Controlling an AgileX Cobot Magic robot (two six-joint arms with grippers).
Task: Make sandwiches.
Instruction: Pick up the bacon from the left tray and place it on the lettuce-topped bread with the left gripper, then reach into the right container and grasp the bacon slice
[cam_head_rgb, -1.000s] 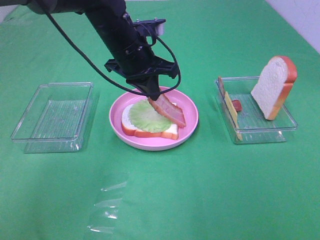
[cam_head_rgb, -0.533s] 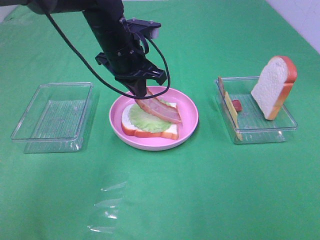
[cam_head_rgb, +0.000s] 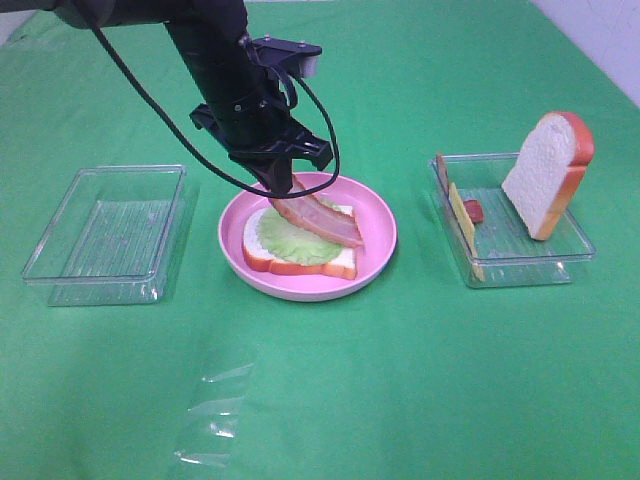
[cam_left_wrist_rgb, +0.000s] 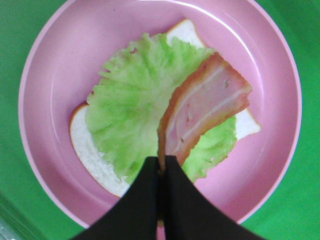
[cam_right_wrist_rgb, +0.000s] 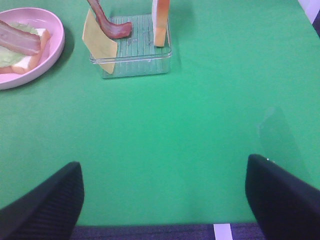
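Left pincer pinches a bacon strip over lettuce.

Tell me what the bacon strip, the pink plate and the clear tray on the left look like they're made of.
Bacon strip: probably soft, rubbery plastic, matte; it curves and sags from the left claw pinching its end. Pink plate: likely hard plastic, smooth with a faint sheen. Left clear tray: transparent plastic, glossy, with a ribbed floor.

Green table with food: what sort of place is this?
Likely a robot test bench, not a kitchen: green cloth, toy-looking bread slice, and a black claw holding bacon over a pink plate.
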